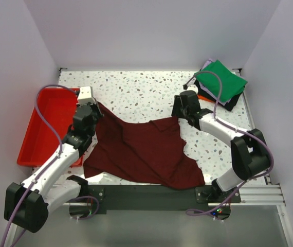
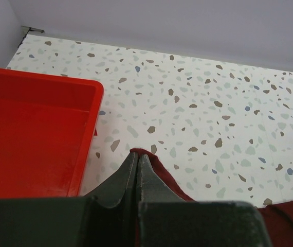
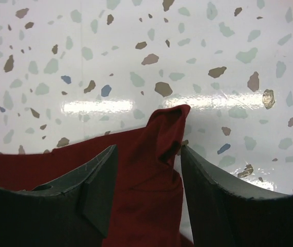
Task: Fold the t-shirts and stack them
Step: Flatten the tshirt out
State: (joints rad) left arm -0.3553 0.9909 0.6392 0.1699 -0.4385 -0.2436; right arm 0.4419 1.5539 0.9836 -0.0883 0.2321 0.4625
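Observation:
The dark maroon t-shirt [image 1: 141, 149] lies spread and rumpled on the speckled table between both arms. My left gripper [image 1: 88, 106] is shut on its far left corner; in the left wrist view the fingertips [image 2: 138, 157] pinch the maroon edge [image 2: 162, 170]. My right gripper [image 1: 180, 114] is open at the shirt's far right corner; in the right wrist view a raised maroon fold [image 3: 159, 154] stands between the spread fingers [image 3: 97, 175]. A stack of folded shirts with bright green [image 1: 221, 81] on top sits at the far right corner, with black, lavender and orange edges under it.
A red plastic tray [image 1: 46, 123] stands at the left, close beside my left arm, also in the left wrist view [image 2: 33, 139]. White walls close in the table on three sides. The near metal rail [image 1: 151, 195] runs under the shirt's front hem.

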